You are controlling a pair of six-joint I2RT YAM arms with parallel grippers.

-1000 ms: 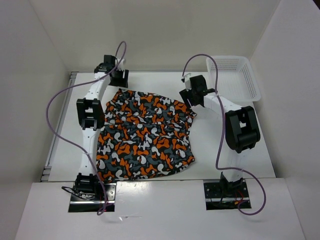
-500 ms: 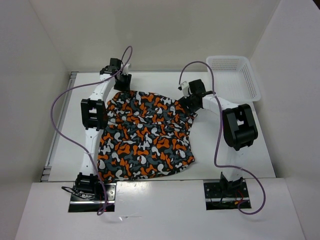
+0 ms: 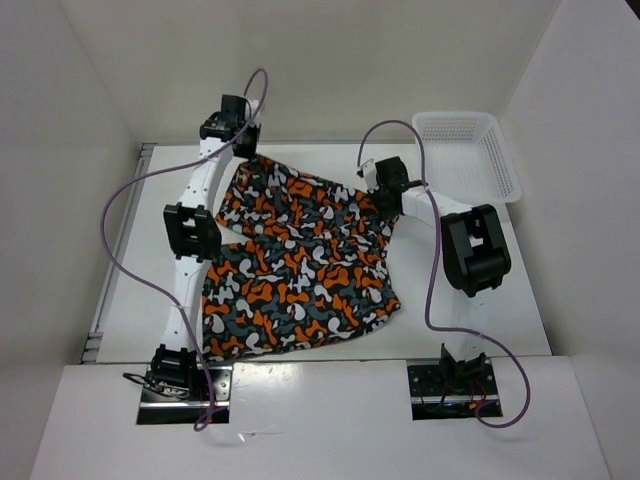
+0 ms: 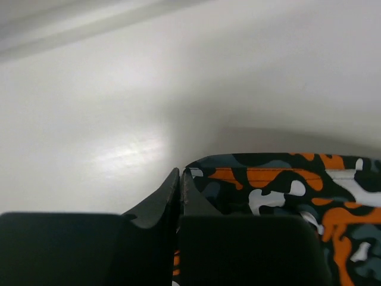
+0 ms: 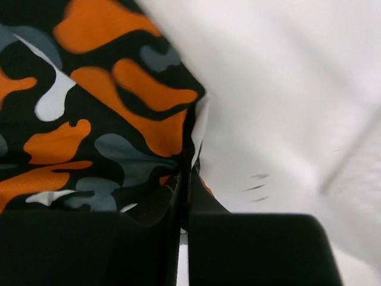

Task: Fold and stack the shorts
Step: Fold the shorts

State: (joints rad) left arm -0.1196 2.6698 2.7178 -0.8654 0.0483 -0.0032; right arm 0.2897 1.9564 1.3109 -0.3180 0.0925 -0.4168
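Note:
The shorts (image 3: 300,260), printed in orange, black, grey and white blotches, lie spread across the middle of the table. Their far edge is raised between my two grippers. My left gripper (image 3: 243,152) is shut on the far left corner of the shorts (image 4: 280,185). In the left wrist view its fingertips (image 4: 180,176) meet at the hem. My right gripper (image 3: 384,196) is shut on the far right corner. The right wrist view shows cloth (image 5: 89,119) pinched between its fingertips (image 5: 188,174).
A white mesh basket (image 3: 497,158) stands at the back right corner of the table. White walls close in the table on the left, the back and the right. The arms' bases sit at the near edge.
Both grippers closed on the far corners of the shorts, and the left one rose. The far edge has risen, and the near hem has shifted a little to the right.

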